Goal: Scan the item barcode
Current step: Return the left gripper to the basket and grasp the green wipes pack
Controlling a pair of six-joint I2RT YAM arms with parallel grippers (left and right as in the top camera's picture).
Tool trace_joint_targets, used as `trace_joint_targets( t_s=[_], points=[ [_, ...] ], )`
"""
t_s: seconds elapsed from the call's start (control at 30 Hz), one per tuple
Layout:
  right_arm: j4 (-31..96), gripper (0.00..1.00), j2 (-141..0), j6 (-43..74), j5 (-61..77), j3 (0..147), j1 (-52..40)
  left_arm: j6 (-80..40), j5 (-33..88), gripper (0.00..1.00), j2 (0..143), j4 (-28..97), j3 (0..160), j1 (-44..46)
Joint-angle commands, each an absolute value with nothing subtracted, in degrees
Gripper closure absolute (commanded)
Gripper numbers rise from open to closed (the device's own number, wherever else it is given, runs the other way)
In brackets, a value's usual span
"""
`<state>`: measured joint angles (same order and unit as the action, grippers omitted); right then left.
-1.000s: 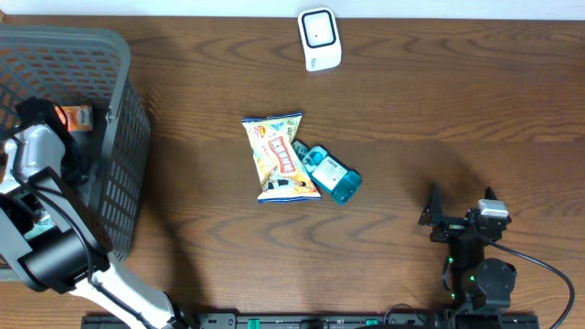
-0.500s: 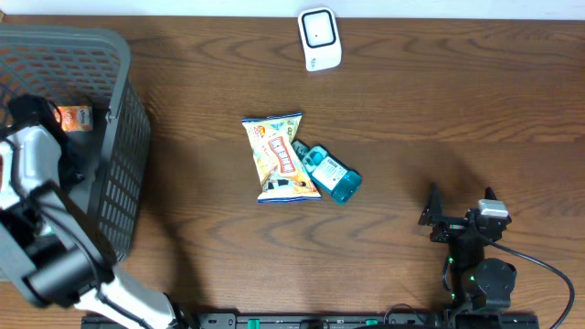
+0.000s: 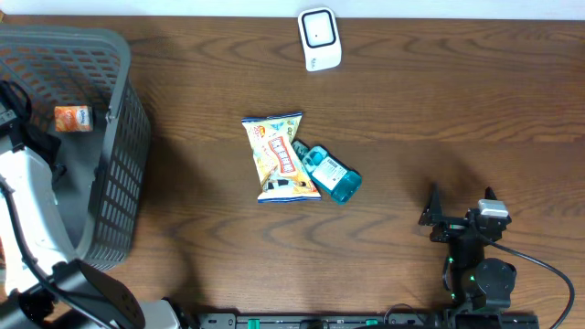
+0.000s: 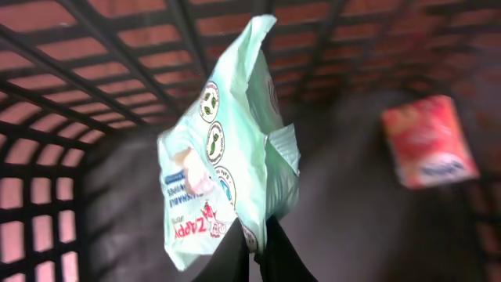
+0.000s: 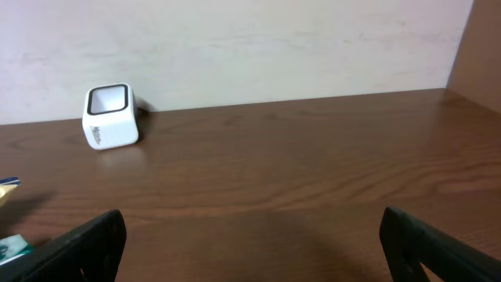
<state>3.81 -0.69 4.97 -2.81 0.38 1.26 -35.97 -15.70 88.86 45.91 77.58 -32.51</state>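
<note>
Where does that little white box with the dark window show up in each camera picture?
Overhead: the white barcode scanner sits at the top edge, just right of centre.
Left wrist: not in it; this view looks into the basket.
Right wrist: scanner far left, by the wall.
Shared landmark: the brown wooden table, in overhead and right wrist.

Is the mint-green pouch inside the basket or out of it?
Inside. In the left wrist view the left gripper pinches the pouch at its lower edge, with basket mesh behind and around it.
</note>
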Motion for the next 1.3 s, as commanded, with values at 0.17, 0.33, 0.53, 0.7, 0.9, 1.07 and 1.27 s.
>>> trace_joint_targets(
  t_s=[0.17,0.33,0.53,0.7,0.9,1.07,1.27],
  points=[
    [4.03,0.01,-0.38,5.08,-3.09,0.30,0.71,-30.06,-6.22,0.93,82.41,42.70,77.87,-27.27],
    [4.03,0.01,-0.38,5.08,-3.09,0.30,0.71,-27.62,-8.43,0.93,77.80,40.58,77.87,-23.40],
    [4.03,0.01,-0.38,5.08,-3.09,0.30,0.71,-29.30,-12.27,0.86,75.66,40.51,77.84,-23.09],
    [4.03,0.01,-0.38,5.08,-3.09,0.30,0.71,-30.02,-14.20,0.14,79.92,42.63,77.84,-23.22],
    [4.03,0.01,-0.38,5.08,-3.09,0.30,0.71,-22.06,-11.66,0.02,89.93,42.24,77.84,-23.22],
    [4.03,0.01,-0.38,5.08,-3.09,0.30,0.71,-7.05,-6.39,0.02,97.76,39.03,77.84,-23.22],
    [4.03,0.01,-0.38,5.08,-3.09,0.30,0.71,3.88,-6.37,0.02,103.20,36.99,77.84,-23.22]
  ],
)
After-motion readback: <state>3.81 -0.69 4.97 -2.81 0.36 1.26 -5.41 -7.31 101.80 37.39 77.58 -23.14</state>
